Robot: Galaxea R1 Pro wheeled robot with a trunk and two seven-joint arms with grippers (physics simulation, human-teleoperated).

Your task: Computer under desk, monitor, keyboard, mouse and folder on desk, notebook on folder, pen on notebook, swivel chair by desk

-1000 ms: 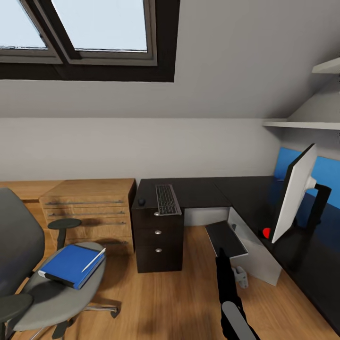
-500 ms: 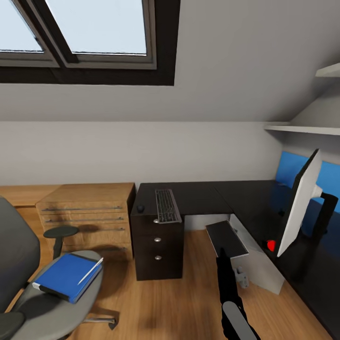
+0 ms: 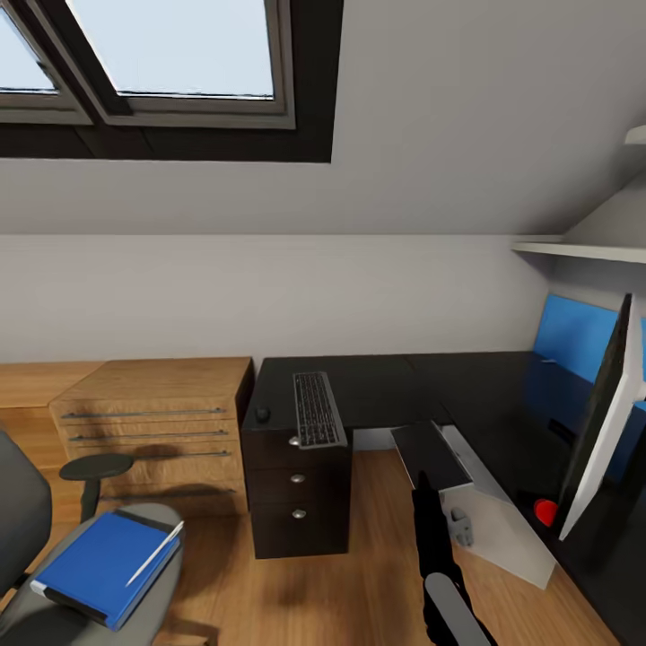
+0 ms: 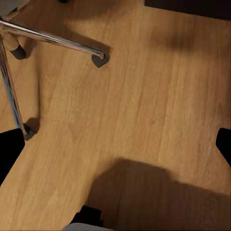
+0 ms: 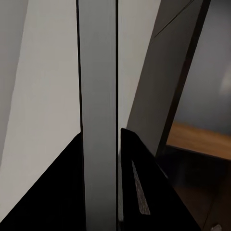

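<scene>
The black L-shaped desk (image 3: 467, 381) carries the keyboard (image 3: 317, 408) with the mouse (image 3: 262, 414) beside it, over the drawer unit. At the right end of the desk stands the monitor (image 3: 603, 440), seen edge-on. The light grey computer (image 3: 489, 525) leans on the floor at the desk's inner corner. My right gripper (image 3: 420, 484) (image 5: 99, 134) is shut on the black notebook, with its grey edge between the fingers. The swivel chair (image 3: 22, 520) at lower left bears the blue folder (image 3: 94, 567) and the white pen (image 3: 154, 554). My left gripper (image 4: 115, 149) hangs open over the floor.
A light-wood drawer unit (image 3: 152, 417) stands left of the desk. The chair's chrome legs and castors (image 4: 98, 60) lie close under my left gripper. A blue wall panel (image 3: 574, 336) and a white shelf (image 3: 583, 249) sit behind the monitor. Skylights sit overhead.
The whole view has shifted. The chair and folder sit lower and further left, and the monitor further right. The notebook has kept its place at my right gripper.
</scene>
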